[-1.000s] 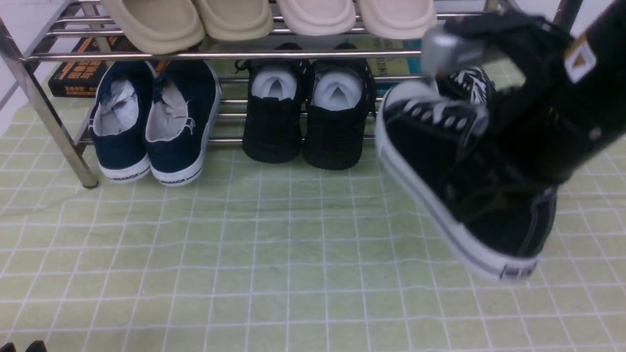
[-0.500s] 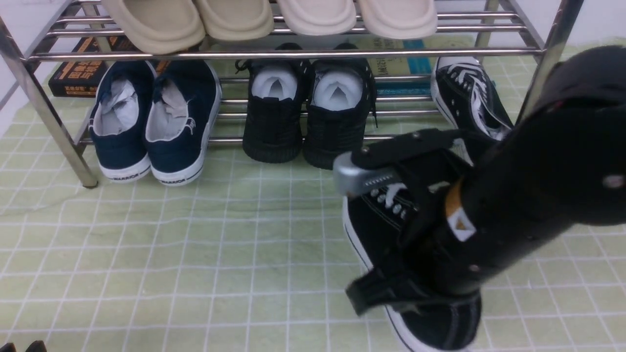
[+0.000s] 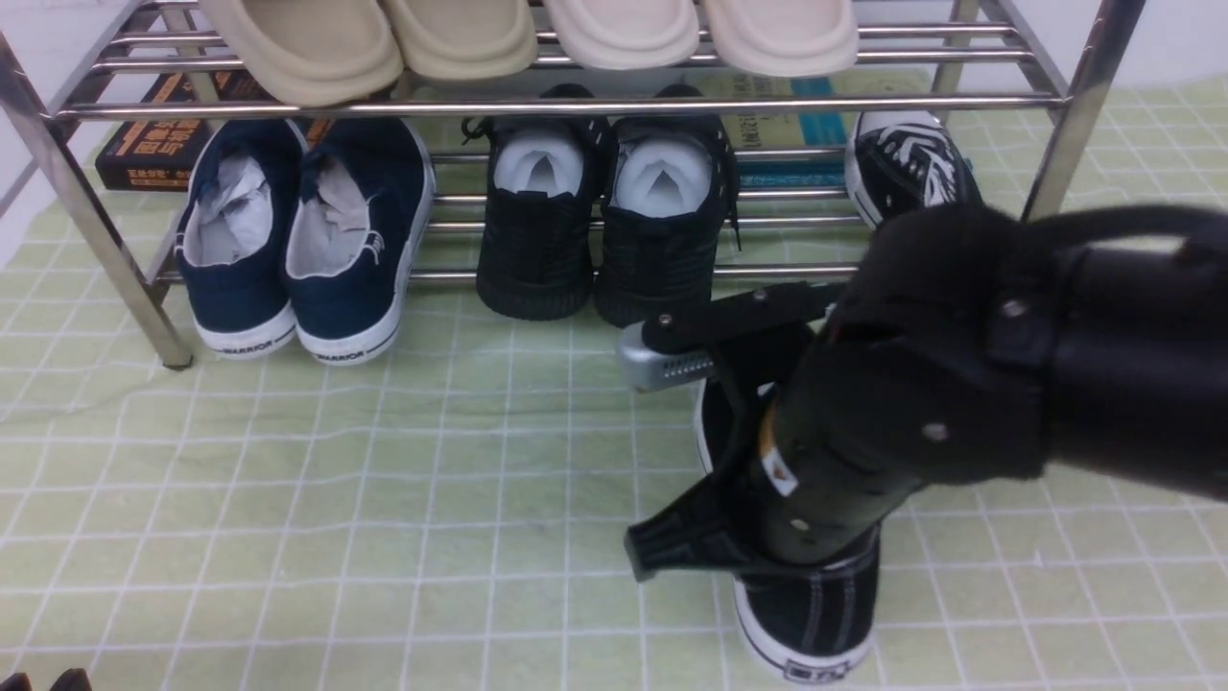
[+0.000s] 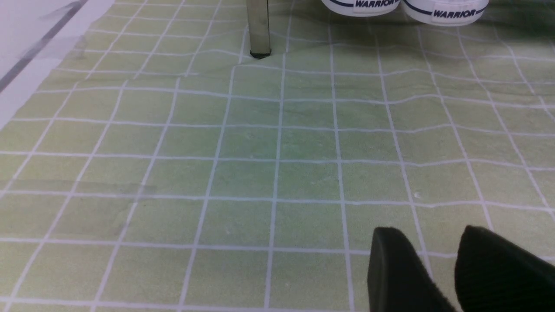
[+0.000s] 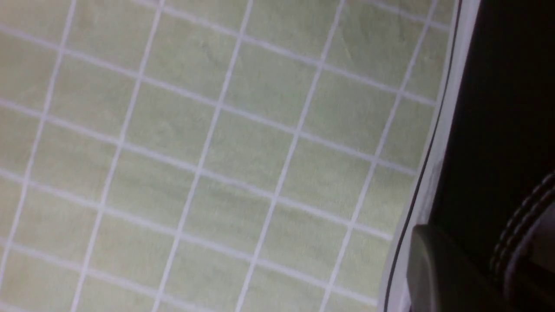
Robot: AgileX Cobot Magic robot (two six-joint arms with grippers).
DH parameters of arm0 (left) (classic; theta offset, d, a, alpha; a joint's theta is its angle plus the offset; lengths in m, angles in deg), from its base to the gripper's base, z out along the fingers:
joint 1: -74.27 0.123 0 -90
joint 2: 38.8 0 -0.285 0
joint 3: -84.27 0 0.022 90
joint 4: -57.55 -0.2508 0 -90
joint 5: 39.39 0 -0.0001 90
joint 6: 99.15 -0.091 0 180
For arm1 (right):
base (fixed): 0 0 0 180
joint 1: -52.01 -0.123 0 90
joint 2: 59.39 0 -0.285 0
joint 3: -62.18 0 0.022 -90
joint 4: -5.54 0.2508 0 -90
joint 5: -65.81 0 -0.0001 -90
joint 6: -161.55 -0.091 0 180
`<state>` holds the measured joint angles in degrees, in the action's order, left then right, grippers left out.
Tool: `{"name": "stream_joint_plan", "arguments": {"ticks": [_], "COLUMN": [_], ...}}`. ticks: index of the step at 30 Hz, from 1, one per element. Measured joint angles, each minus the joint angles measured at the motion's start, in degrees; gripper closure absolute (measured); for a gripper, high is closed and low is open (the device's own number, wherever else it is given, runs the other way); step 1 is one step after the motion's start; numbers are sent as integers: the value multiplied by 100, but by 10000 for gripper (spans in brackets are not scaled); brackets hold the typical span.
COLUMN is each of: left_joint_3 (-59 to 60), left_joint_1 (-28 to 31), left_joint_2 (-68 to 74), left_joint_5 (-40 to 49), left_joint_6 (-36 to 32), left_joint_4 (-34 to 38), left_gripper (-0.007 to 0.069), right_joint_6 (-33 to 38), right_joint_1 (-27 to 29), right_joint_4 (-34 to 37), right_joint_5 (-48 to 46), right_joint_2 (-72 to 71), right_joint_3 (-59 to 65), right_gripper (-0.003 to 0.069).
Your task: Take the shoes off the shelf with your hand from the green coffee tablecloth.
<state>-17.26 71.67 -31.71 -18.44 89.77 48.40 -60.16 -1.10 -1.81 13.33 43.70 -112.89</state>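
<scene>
One black canvas sneaker [image 3: 811,614] with a white striped sole hangs just above the green coffee tablecloth [image 3: 384,499], heel toward me. My right gripper [image 3: 782,537] comes down with it, shut on its side wall near the collar. In the right wrist view one finger [image 5: 433,268] presses the outside of this sneaker [image 5: 498,130]; the other finger is hidden. The second sneaker [image 3: 907,168] sits on the shelf's [image 3: 576,106] lower tier at the right. My left gripper [image 4: 429,242] hovers low over the cloth, open and holding nothing.
Navy white-soled slip-ons [image 3: 307,240] and all-black mesh shoes [image 3: 604,230] fill the lower tier. Beige slippers [image 3: 460,38] lie on the upper tier. Books [image 3: 153,144] lie behind the rack. The rack's slanted legs [image 3: 106,250] stand on the cloth at both sides.
My right arm has brought the sneaker from shelf height down and toward me. It hung tilted in the air; now its sole is nearly level, just above the cloth.
</scene>
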Motion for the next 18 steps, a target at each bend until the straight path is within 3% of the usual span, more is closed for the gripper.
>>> {"name": "stream_joint_plan", "arguments": {"ticks": [18], "left_joint_3": [0], "left_joint_1": [0], "left_joint_2": [0], "left_joint_5": [5], "left_joint_6": [0], "left_joint_4": [0], "left_gripper": [383], "right_joint_6": [-211], "right_joint_1": [0], "right_joint_4": [-317], "right_joint_5": [467], "right_joint_2": [721], "right_joint_3": [0], "right_gripper": [589]}}
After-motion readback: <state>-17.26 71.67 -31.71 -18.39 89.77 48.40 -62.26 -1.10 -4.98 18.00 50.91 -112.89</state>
